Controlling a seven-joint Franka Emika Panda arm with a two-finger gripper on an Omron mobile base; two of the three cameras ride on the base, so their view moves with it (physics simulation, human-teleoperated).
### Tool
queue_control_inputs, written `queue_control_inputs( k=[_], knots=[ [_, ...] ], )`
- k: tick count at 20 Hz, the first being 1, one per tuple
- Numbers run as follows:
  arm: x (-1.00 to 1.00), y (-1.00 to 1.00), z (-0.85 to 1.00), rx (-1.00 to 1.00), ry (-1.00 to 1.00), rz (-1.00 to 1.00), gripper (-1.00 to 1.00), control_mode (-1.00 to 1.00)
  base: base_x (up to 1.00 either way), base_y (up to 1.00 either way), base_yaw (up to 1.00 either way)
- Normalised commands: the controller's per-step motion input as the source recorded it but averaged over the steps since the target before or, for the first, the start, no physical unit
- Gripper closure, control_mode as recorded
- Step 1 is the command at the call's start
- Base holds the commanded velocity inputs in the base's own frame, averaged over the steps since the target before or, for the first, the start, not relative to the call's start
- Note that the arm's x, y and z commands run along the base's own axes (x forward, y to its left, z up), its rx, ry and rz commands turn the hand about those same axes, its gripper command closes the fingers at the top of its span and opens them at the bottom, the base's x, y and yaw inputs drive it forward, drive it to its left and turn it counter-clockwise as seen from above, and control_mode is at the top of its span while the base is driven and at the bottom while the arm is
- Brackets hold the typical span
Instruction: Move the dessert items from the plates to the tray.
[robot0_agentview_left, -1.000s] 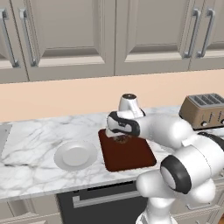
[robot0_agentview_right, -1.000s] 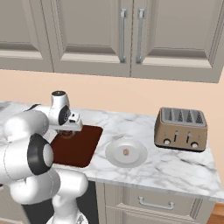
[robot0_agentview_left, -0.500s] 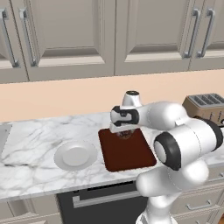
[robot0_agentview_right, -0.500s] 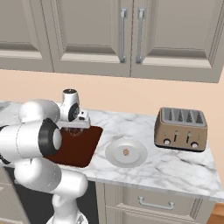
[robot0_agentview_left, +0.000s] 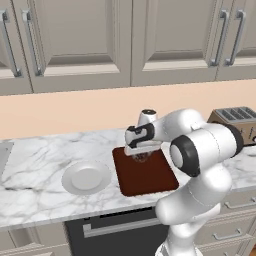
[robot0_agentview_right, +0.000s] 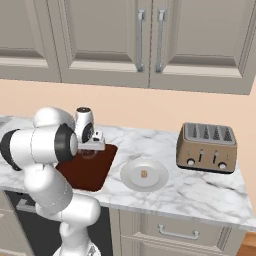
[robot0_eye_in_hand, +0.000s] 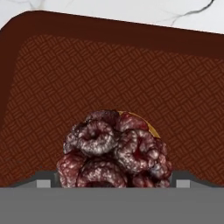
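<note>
Between my finger tips, low in the hand view, sits the dark maroon cupcake (robot0_eye_in_hand: 114, 151), a bumpy cluster of glossy lumps with a thin tan edge showing at its upper right. My gripper (robot0_eye_in_hand: 113, 183) stands spread wide, one tip on each side of the treat; I cannot tell whether the tips touch it. The cupcake rests on the tray (robot0_eye_in_hand: 109, 65), whose woven-pattern floor and raised dark rim curve around it, with marble beyond the far edge.

From the left base view I see the gripper (robot0_agentview_left: 141, 154) pointing down over the back part of the tray (robot0_agentview_left: 145, 175), the cupcake (robot0_agentview_left: 141, 156) a dark blob just under it. To the tray's left lies a white plate (robot0_agentview_left: 86, 177), bare on top, near the tray but apart from it.

From the right base view the gripper (robot0_agentview_right: 90, 149) hangs over the tray (robot0_agentview_right: 87, 170) at its rear edge. Just beside the tray, on its right, lies the second plate (robot0_agentview_right: 145, 175) with the small tan morsel (robot0_agentview_right: 144, 174) at its middle. Further right, well apart, stands the brown toaster (robot0_agentview_right: 206, 148) on the marble counter (robot0_agentview_right: 200, 192), beneath the grey cabinets (robot0_agentview_right: 125, 42).
</note>
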Motion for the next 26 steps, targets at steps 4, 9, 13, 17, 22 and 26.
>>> queue_control_inputs(
  k=[4, 9, 13, 17, 22, 26],
  knots=[
    [0.04, -0.01, -0.19, 0.0, 0.0, 0.0, 1.0, -1.0, 0.0, 0.0, 0.0],
    [0.0, 0.0, 0.0, 0.0, 0.0, 0.0, -1.0, -1.0, 0.0, 0.0, 0.0],
    [0.0, 0.0, 0.0, 0.0, 0.0, 0.0, -1.0, -1.0, 0.0, 0.0, 0.0],
    [0.0, 0.0, 0.0, 0.0, 0.0, 0.0, -1.0, -1.0, 0.0, 0.0, 0.0],
    [-0.06, 0.0, 0.21, 0.0, -0.03, 0.0, -1.0, -1.0, 0.0, 0.0, 0.0],
    [-0.3, -0.06, 0.39, 0.0, -0.05, 0.0, -1.0, -1.0, 0.0, 0.0, 0.0]
  ],
)
